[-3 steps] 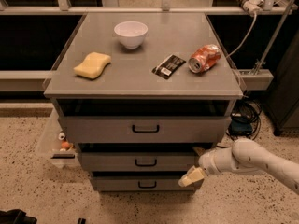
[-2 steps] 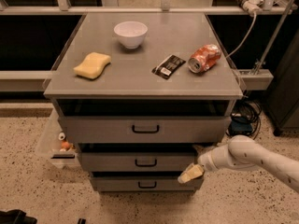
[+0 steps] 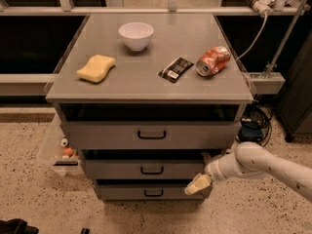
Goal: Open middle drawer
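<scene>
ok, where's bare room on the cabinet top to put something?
Bare: the cabinet top along its front edge, between sponge and black packet, and behind the can. Crowded where packet and can sit close; gripper is below, by the middle drawer's right end.

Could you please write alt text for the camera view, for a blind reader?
The robot's pincer is by the lower right corner of the middle drawer, away from its handle; a bowl, sponge, can and packet lie on the cabinet.
</scene>
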Available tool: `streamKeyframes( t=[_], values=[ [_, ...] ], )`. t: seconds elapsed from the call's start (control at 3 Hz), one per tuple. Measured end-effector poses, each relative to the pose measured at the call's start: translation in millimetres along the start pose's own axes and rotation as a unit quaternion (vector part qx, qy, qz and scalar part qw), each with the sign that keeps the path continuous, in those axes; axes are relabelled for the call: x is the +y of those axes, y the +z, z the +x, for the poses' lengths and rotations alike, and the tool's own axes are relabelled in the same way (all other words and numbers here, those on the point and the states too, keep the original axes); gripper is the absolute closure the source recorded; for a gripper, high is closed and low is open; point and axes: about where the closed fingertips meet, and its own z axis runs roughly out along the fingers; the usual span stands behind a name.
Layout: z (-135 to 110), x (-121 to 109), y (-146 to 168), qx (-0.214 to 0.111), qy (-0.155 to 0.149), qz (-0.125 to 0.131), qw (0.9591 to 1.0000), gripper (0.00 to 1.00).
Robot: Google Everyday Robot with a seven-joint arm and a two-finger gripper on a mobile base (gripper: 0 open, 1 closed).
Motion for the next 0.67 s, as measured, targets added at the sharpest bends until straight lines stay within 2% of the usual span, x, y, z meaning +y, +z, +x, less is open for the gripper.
streamKeyframes(
  t=[0.67],
  values=[
    [-2.1,3.7,-6.7,0.005,0.005,-0.004,1.0,0.0]
  ],
)
